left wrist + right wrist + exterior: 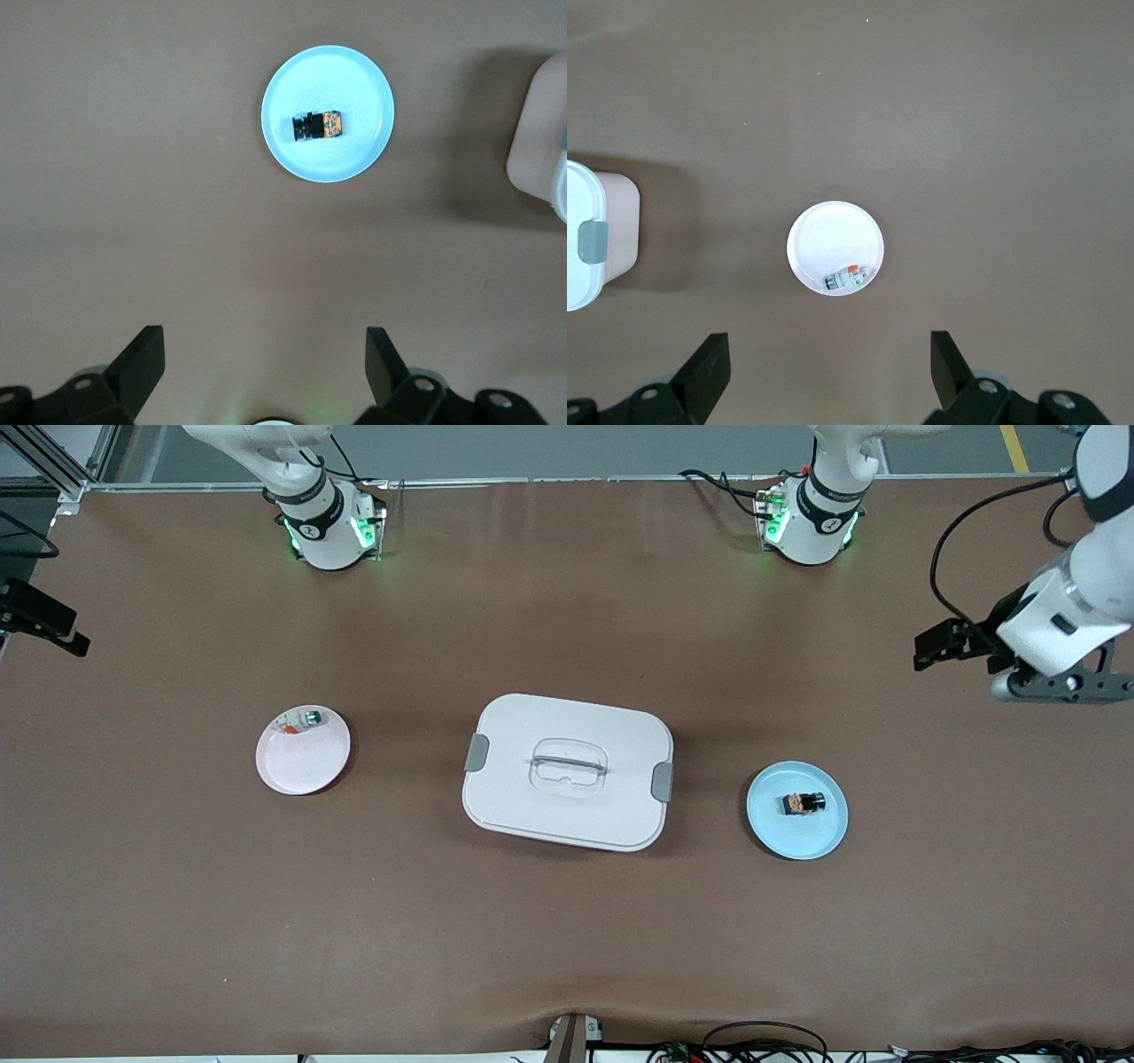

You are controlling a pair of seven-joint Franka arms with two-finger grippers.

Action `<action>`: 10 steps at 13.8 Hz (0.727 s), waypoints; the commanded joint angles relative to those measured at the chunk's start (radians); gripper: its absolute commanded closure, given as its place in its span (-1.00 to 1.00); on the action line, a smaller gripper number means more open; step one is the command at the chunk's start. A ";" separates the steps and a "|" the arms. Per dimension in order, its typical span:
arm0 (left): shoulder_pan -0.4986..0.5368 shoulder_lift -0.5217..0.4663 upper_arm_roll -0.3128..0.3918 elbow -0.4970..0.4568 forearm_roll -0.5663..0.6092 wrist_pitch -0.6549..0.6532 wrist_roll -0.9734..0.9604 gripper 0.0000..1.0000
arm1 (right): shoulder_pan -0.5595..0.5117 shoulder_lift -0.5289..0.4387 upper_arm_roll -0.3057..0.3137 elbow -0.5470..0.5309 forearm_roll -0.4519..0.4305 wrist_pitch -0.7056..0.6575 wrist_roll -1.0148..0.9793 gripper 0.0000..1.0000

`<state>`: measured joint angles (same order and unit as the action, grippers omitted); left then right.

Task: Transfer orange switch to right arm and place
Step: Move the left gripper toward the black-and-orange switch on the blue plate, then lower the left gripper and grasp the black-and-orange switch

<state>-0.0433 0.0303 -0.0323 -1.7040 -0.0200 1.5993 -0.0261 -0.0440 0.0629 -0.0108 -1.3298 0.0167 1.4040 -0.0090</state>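
From the front, the orange switch [803, 803] lies on a blue plate [796, 841] toward the left arm's end of the table, with a lidded white box [567, 771] in the middle and a pale pink plate [303, 749] holding a small whitish part [301, 722] toward the right arm's end. In the left wrist view, the left gripper [266, 367] hangs wide open and empty over bare table near the blue plate [363, 142], likely poised to come down on the switch [317, 127]. In the right wrist view, the right gripper [830, 367] is likewise spread wide, holding nothing, high above the pale plate [824, 235], apparently waiting for the handover.
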 commanded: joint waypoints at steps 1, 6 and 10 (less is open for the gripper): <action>0.007 0.046 -0.008 -0.005 0.020 0.057 -0.005 -1.00 | -0.013 -0.014 0.009 -0.005 -0.012 0.004 -0.002 -1.00; -0.006 0.138 -0.009 -0.072 0.020 0.243 -0.035 -1.00 | -0.013 -0.014 0.009 -0.005 -0.011 0.004 -0.002 -1.00; -0.035 0.230 -0.008 -0.075 0.022 0.341 -0.087 -1.00 | -0.011 -0.014 0.009 -0.005 -0.011 0.003 -0.002 -1.00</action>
<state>-0.0682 0.2294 -0.0345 -1.7842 -0.0200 1.9042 -0.0854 -0.0440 0.0627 -0.0111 -1.3297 0.0166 1.4057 -0.0090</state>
